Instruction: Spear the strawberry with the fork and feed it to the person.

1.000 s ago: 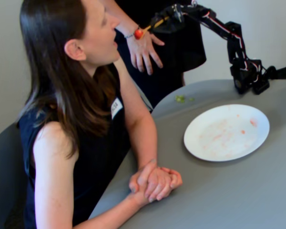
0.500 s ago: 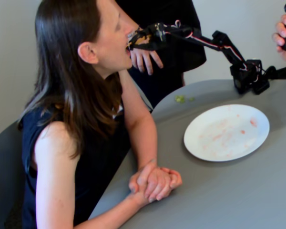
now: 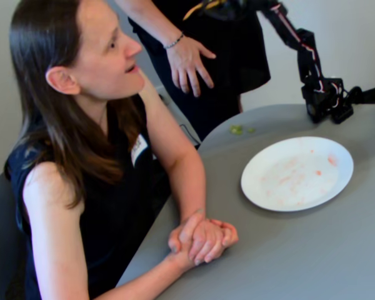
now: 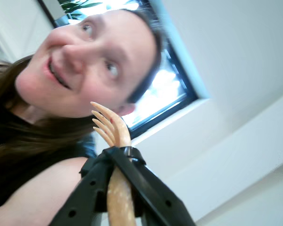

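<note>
the gripper (image 4: 117,162) was clenched around the handle of the fork (image 4: 114,129) in the wrist view, its black jaws pressed against the tan plastic on both sides. the fork's prongs pointed up toward the person (image 4: 85,61), their tips just below her jaw, and no strawberry sat on them; only a tiny red fleck showed among the prongs. her face was tilted, mouth slightly open, brown hair falling over a black top. behind her was a window (image 4: 172,92) in a pale wall.

in the fixed view the person (image 3: 87,125) sat at a grey table (image 3: 287,256) with her hands clasped on its edge, looking up. a white plate (image 3: 297,173) lay on the table, smeared with faint red marks, no whole strawberry visible on it. small pale green scraps (image 3: 237,130) lay beyond the plate. the black arm (image 3: 312,69) with red-and-white wires rose from the table's far side and ran out of the top of the picture. a black-clad figure's hand (image 3: 187,62), with a bracelet, hung behind her.
</note>
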